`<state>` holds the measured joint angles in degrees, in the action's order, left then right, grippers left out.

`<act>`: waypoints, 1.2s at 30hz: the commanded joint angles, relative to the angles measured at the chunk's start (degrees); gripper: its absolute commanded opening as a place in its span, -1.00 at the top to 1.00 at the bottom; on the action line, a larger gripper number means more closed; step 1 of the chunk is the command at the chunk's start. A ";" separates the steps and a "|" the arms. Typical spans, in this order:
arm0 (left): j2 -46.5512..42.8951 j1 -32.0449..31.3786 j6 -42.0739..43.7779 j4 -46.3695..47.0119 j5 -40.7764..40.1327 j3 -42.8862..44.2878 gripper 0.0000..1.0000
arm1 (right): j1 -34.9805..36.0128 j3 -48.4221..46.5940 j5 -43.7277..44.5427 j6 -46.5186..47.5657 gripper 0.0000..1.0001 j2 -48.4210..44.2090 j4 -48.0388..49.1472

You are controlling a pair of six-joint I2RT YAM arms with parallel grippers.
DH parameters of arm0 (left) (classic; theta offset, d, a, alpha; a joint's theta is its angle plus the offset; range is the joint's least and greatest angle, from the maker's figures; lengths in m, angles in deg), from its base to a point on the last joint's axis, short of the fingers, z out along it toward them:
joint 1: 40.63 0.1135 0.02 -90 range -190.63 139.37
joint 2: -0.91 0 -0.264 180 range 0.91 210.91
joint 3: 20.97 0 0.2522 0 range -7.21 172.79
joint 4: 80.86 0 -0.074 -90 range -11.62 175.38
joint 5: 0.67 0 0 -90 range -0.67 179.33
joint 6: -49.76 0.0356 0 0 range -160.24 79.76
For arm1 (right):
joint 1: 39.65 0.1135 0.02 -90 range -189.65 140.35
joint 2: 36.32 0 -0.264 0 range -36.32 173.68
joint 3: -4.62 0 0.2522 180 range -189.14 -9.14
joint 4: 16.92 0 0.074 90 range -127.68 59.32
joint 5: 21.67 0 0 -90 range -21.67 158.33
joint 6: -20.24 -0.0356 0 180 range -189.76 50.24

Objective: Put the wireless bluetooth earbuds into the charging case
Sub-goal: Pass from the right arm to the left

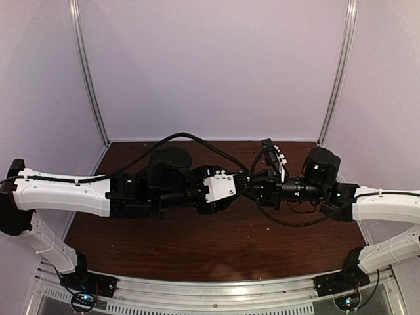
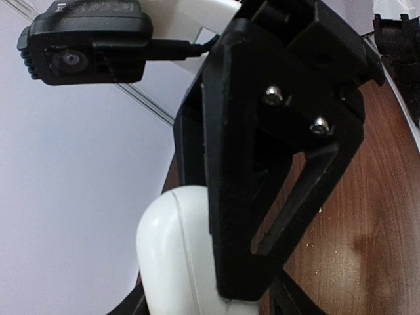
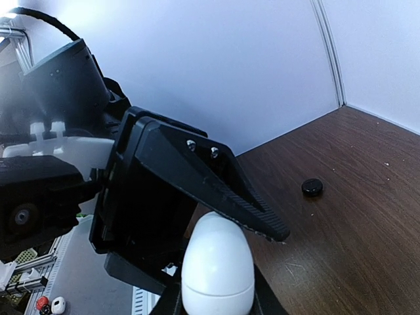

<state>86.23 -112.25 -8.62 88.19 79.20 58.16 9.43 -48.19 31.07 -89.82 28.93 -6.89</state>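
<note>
The white egg-shaped charging case (image 3: 217,266) is held in the air over the table, lid closed, its seam showing. My right gripper (image 3: 218,300) is shut on the case's lower part. My left gripper (image 2: 210,303) meets it head-on and its jaws flank the case (image 2: 172,259). One ridged left finger (image 3: 230,190) lies on the case's top. A right finger (image 2: 262,170) covers the case's side in the left wrist view. From above, left gripper (image 1: 241,186) and right gripper (image 1: 257,187) meet at mid-table and hide the case. No earbuds are in view.
A small black round object (image 3: 312,188) lies on the brown table (image 1: 197,243) toward the back wall. Pale walls and metal corner posts (image 1: 88,72) close in the back and sides. Cables loop over both wrists.
</note>
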 commanded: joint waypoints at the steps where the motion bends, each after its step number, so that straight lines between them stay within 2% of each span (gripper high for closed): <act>1: 1.28 -1.22 1.93 2.11 -2.78 2.04 -0.01 | -0.12 0.03 0.08 -1.74 1.00 0.40 2.89; 7: 1.25 -1.25 1.55 1.95 -3.37 1.72 0.20 | -0.04 -0.03 -0.33 -1.83 1.00 0.34 2.91; 9: 1.22 -1.25 0.76 1.39 -3.10 1.55 0.31 | -0.12 0.18 -0.28 -1.83 0.91 -0.04 3.22; 14: 0.12 -0.96 -2.27 0.97 -2.45 -0.26 0.51 | -0.79 0.20 0.73 -0.72 0.27 -2.14 2.98; 18: -1.25 1.09 -6.84 0.73 0.17 -2.59 0.54 | -2.32 0.37 1.74 0.76 -0.44 -4.68 1.80; 20: -1.42 3.16 -10.67 0.31 2.18 -3.58 0.53 | -2.83 0.34 2.55 1.81 -0.68 -5.84 1.02; 22: -1.82 5.77 -14.33 0.58 4.52 -5.15 0.53 | -3.14 0.46 3.52 3.20 -0.80 -6.74 -0.01; 28: -2.60 15.14 -26.36 3.07 9.76 -11.40 0.55 | -3.67 1.24 7.31 5.26 -0.99 -8.80 -2.68; 36: 1.67 25.26 -38.84 0.28 14.46 -15.20 0.58 | -4.00 2.03 8.25 6.48 -1.00 -8.55 -3.43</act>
<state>85.88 -89.97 -38.92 87.67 90.19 44.06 5.69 -46.98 37.71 -84.68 20.69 -9.60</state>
